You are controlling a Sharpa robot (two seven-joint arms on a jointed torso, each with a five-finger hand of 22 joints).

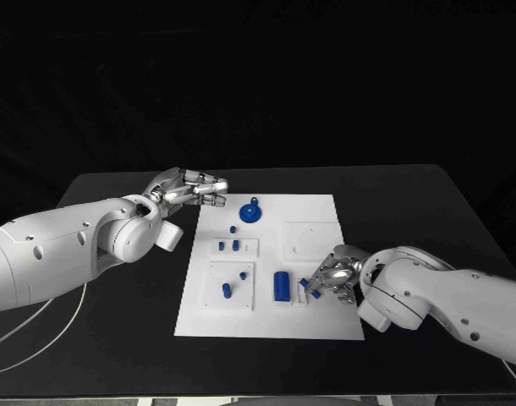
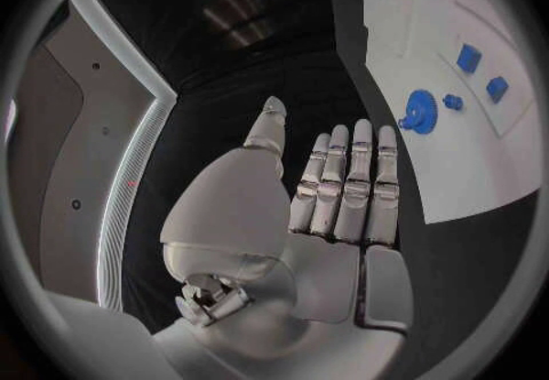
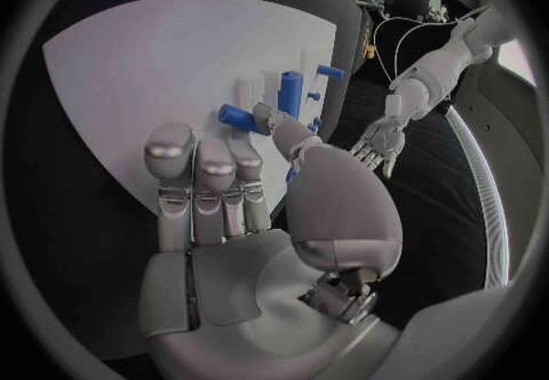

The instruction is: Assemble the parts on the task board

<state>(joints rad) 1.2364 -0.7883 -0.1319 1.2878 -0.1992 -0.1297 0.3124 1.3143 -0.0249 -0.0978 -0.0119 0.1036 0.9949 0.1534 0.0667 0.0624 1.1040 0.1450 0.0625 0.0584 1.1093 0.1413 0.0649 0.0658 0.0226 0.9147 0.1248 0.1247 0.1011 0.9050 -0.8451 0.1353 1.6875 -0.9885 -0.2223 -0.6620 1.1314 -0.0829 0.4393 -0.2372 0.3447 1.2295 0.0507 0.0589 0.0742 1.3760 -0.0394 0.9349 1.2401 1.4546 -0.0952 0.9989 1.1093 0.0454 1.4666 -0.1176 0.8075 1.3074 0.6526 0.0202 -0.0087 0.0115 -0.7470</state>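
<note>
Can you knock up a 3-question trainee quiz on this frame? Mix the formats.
1. True or false: the left hand holds a blue part.
2. Which hand is over the task board? A) left B) right C) both
3. Fill in: the blue gear lies near the board's ___ edge, seen from the robot.

Key
1. False: its fingers are spread flat, holding nothing, beside the board.
2. B: the right hand is by the blue cylinder.
3. Far.
</note>
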